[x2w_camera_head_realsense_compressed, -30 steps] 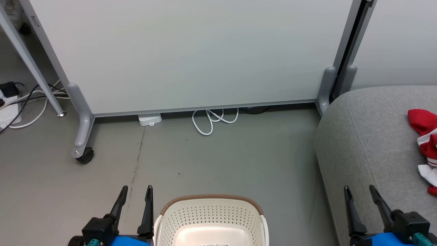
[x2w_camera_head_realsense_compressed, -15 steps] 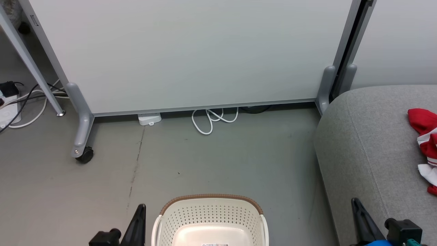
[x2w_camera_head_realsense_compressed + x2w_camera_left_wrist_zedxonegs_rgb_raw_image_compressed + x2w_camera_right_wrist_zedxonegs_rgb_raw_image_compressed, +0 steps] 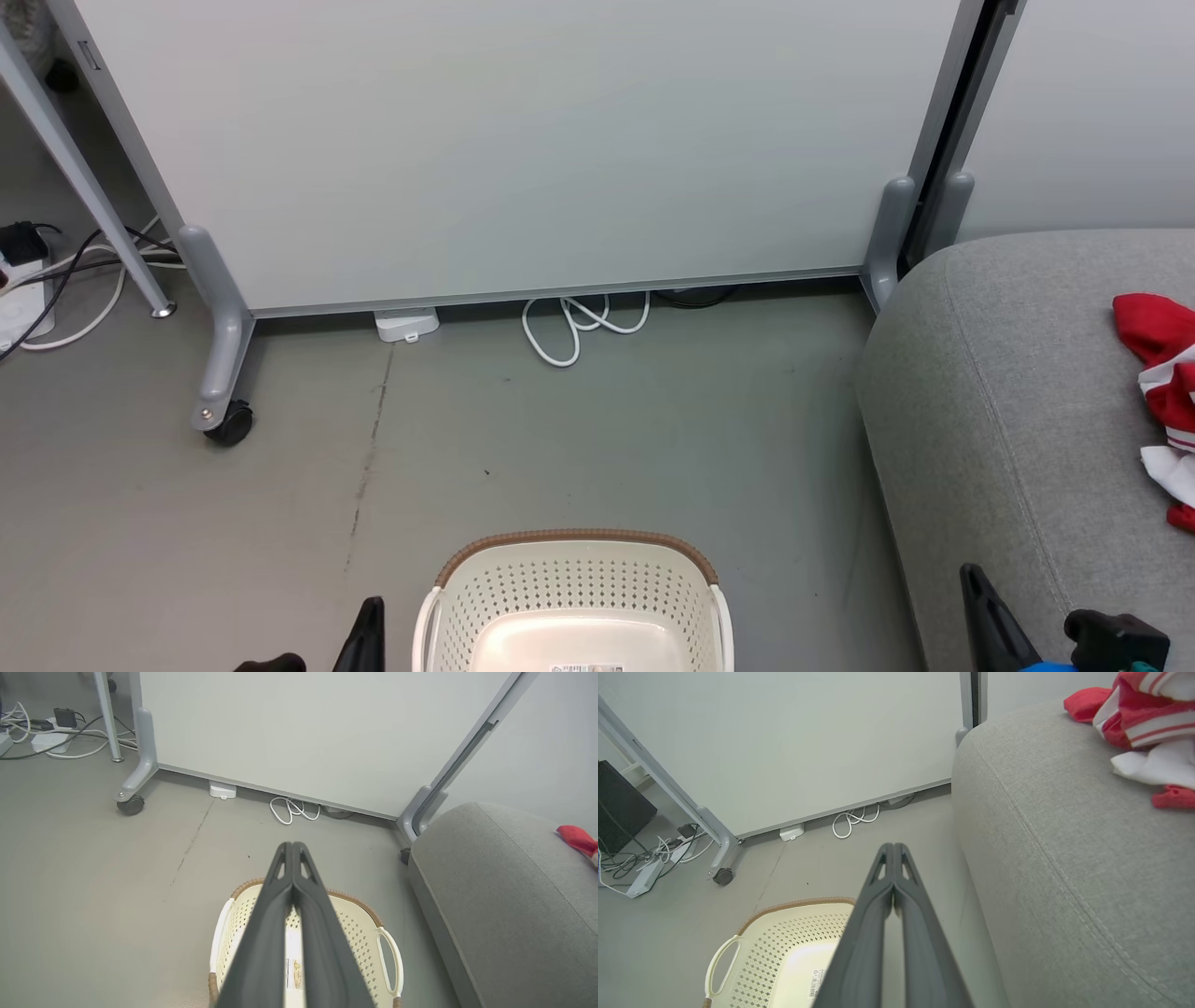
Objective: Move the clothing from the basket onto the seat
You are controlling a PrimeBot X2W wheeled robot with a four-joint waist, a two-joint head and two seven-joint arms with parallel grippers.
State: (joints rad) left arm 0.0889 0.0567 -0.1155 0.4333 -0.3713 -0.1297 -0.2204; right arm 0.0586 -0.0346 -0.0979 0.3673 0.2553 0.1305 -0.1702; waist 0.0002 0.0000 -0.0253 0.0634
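Observation:
The cream perforated basket (image 3: 574,597) with a brown rim stands on the floor at the bottom middle of the head view, and what shows of its inside is bare. Red and white clothing (image 3: 1162,392) lies on the grey seat (image 3: 1008,420) at the right. My left gripper (image 3: 293,847) is shut with nothing in it, left of the basket (image 3: 364,933). My right gripper (image 3: 893,847) is shut too and holds nothing, in front of the seat's left part in the head view. In the head view one dark finger of each shows at the bottom edge.
A white partition panel (image 3: 523,140) on grey wheeled feet (image 3: 224,425) stands behind the floor area. A coiled white cable (image 3: 579,327) lies under it. Power strips and cords (image 3: 37,280) lie at the far left.
Both grippers have closed from open and dropped towards the bottom edge of the head view. The basket and clothing have not moved.

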